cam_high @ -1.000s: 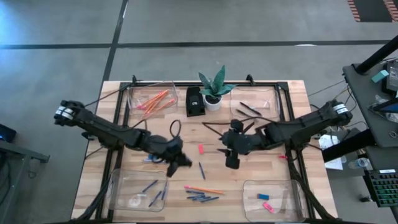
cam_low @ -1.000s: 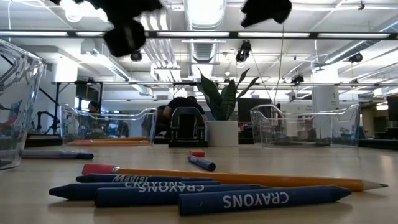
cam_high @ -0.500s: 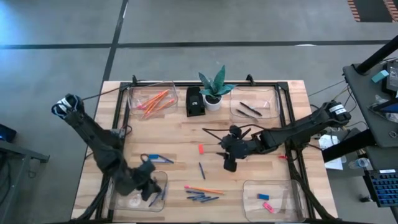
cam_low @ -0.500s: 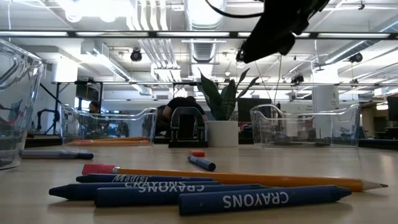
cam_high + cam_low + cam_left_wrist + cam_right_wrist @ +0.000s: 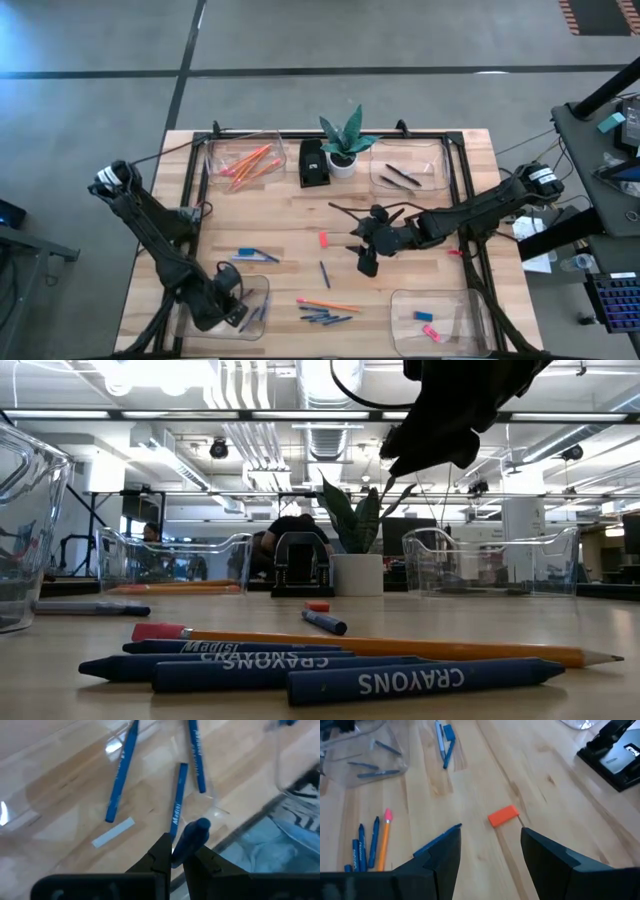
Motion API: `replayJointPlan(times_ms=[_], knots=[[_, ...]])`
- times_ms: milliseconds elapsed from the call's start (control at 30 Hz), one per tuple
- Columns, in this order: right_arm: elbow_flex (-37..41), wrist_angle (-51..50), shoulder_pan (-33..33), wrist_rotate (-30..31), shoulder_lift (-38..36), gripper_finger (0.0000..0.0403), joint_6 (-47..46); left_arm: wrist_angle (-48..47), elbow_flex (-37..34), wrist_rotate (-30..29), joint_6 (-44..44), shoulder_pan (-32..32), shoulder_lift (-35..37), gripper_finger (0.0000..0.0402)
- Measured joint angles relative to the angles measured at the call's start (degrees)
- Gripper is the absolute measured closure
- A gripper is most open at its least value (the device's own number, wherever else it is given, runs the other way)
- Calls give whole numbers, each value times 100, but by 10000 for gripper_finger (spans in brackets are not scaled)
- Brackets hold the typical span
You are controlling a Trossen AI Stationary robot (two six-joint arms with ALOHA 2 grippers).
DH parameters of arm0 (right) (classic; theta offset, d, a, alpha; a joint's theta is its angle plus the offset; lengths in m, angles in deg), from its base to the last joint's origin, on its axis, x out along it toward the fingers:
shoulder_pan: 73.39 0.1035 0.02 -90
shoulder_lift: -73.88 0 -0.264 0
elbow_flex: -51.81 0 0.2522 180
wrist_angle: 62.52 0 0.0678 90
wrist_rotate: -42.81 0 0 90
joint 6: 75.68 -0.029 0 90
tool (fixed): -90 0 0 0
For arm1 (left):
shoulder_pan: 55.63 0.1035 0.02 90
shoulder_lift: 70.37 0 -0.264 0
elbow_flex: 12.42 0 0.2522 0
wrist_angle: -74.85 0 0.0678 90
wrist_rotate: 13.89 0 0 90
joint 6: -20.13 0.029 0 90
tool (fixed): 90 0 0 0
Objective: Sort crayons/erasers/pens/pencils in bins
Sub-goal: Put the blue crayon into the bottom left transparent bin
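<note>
Left claw point(image 5: 177, 856) hangs over the near-left bin point(image 5: 190, 322), clamped on a short blue crayon point(image 5: 190, 840) that slants up from between its fingers. Right claw point(image 5: 490, 847), jaws apart, hovers mid-table beside the red eraser point(image 5: 503, 815).

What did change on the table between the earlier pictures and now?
The left gripper, shut on a blue crayon, swung from the table's middle to over the near-left bin. The open right gripper came down some way above the middle of the table. The loose sticks, erasers and four bins stayed put.
</note>
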Motion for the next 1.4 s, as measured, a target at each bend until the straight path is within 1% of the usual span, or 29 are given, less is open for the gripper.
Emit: replayJointPlan(times_ms=[133, 300, 600, 700, 967, 1067, 1167, 1267, 1333, 1400], knots=[[-2, 31, 1, 0, 0, 204, 2, -10, -1, 165, -71, 2, -198, 385], [-2, 77, 1, 2, 0, 204, 2, -14, -33, 198, -114, 11, -430, 385], [-2, 81, 1, 2, 0, 204, 2, -4, -36, 202, -268, 11, -523, 384], [-2, 81, -1, 2, 0, 204, 27, -5, -55, 202, -368, 11, -521, 370], [22, 77, 1, 2, 0, 204, 47, 0, -59, 218, -251, 9, -502, 309], [53, 80, -1, 4, 0, 204, 0, -9, -55, 303, -204, 10, -392, 301], [105, 126, 0, 24, 0, 204, -358, 0, -16, 303, -208, 9, -249, 300], [272, 416, 33, 281, 0, 204, -670, -16, -13, 264, -208, 9, -67, 300], [459, 801, 65, 477, 0, 204, -780, -52, -13, 129, -165, 5, 72, 300], [671, 1315, 77, 498, 0, 204, -892, -154, -13, -83, -66, 4, 204, 300]])
